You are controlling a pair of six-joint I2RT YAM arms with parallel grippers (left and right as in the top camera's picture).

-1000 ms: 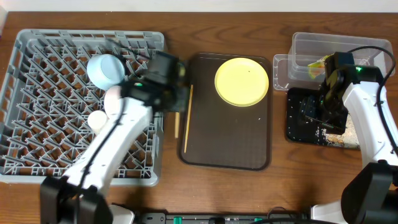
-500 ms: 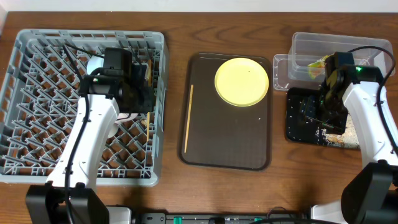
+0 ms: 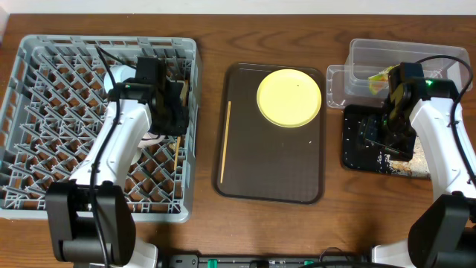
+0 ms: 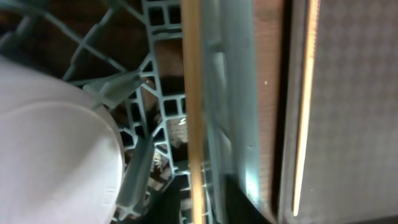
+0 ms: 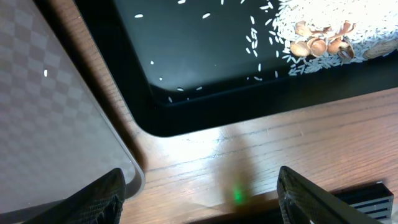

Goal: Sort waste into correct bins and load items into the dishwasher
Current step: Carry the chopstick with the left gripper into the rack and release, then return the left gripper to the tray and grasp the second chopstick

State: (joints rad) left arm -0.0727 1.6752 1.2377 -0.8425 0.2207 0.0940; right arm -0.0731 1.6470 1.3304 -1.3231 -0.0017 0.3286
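The grey dish rack (image 3: 44,134) fills the left. My left gripper (image 3: 169,119) hangs over its right side, opening to let go of a wooden chopstick (image 3: 177,152), which runs upright beside the rack wall (image 4: 230,93) in the left wrist view (image 4: 191,93). A white bowl (image 4: 50,143) sits in the rack beside it. A second chopstick (image 3: 224,141) and the yellow plate (image 3: 288,97) lie on the brown tray (image 3: 275,171). The clear tub (image 3: 372,56) holds the green-and-yellow wrapper (image 3: 381,76). My right gripper (image 5: 205,205) is open and empty over the black tray (image 3: 358,145), which holds rice (image 5: 323,25).
The blue bowl and white cup are hidden under my left arm. Nut shells (image 5: 317,42) lie among the rice. The brown tray's corner (image 5: 50,124) lies just left of the black tray (image 5: 205,68), with a strip of bare wood table (image 5: 249,162) between and below them.
My left arm has swung left from the brown tray's edge to the rack's right side, carrying the chopstick. The right arm has not moved.
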